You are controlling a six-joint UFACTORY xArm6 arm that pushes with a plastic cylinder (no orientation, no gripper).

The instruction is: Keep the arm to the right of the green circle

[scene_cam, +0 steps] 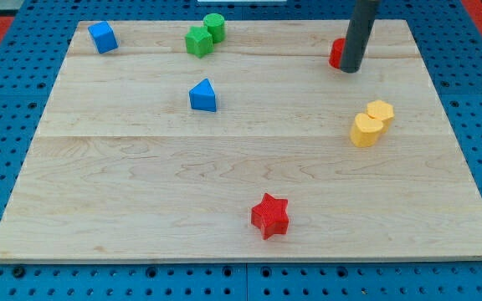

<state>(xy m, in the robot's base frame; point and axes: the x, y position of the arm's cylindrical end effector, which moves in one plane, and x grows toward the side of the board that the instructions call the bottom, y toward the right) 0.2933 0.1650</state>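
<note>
1. Blocks: small, matte, solid-coloured pieces, chunky with flat tops. Green circle [215,26] is a short cylinder; green star-like block [197,41] touches it on its lower-left side.
2. End effector: plain dark rod, smooth, no jaws to open or close, holding nothing. My tip [351,70] sits near the view's top right, pressed against a red block [336,53] that is half hidden behind the rod; shape not readable.
3. Green circle lies well to the view's left of my tip, slightly higher in view. Round, standing upright on a flat end; no long axis or heading to read.
4. Blue cube [103,37] far left of my tip; blue wedge-topped block [203,96] left and a little below.
5. Two yellow blocks, hexagon-like [380,112] and rounder [366,130], touching each other, just below-right of my tip.
6. Red star [270,216] well below and left of my tip.
7. Bench [141,192]: pale wood planks, visible grain and seams. Blue perforated panel [23,284] underneath.
</note>
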